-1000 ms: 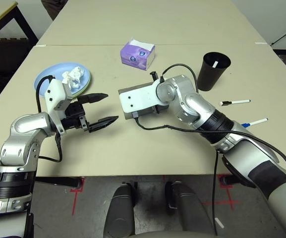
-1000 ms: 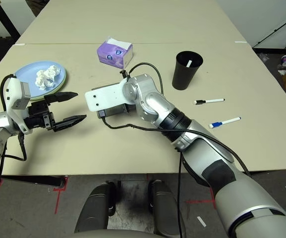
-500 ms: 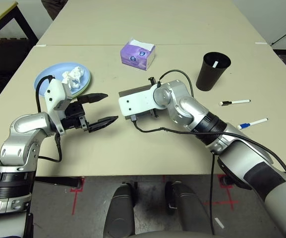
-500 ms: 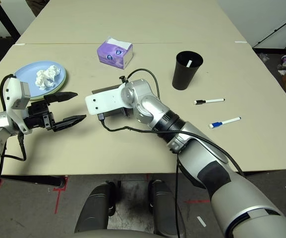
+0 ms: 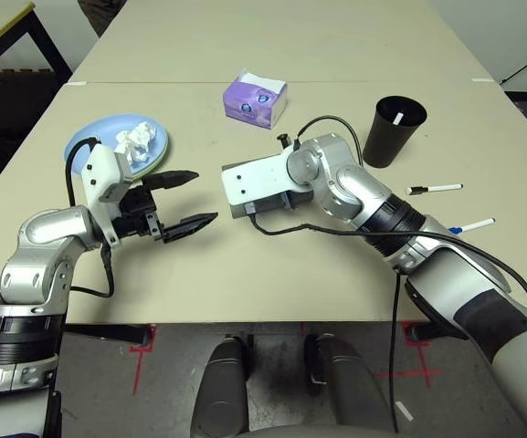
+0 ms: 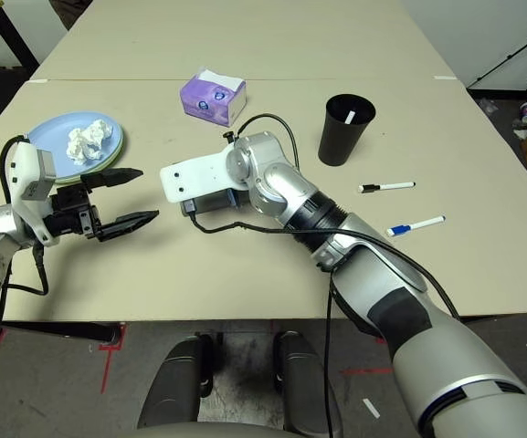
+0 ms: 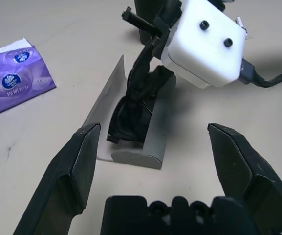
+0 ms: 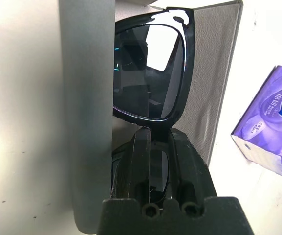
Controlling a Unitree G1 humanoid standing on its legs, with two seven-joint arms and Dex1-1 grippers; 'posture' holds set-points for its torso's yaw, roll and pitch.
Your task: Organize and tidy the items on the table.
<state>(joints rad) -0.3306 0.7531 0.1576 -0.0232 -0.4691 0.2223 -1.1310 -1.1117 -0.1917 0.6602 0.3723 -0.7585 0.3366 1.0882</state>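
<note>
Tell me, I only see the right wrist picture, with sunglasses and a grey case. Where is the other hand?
Observer: The left gripper hangs open beside the case, pointing towards it.
Operator: Are there pens anywhere?
Observer: Two pens lie on the table at the robot's right, near a black cup.
Operator: And the tissue?
Observer: The crumpled tissue sits on the blue plate, just beyond the left gripper.
</note>
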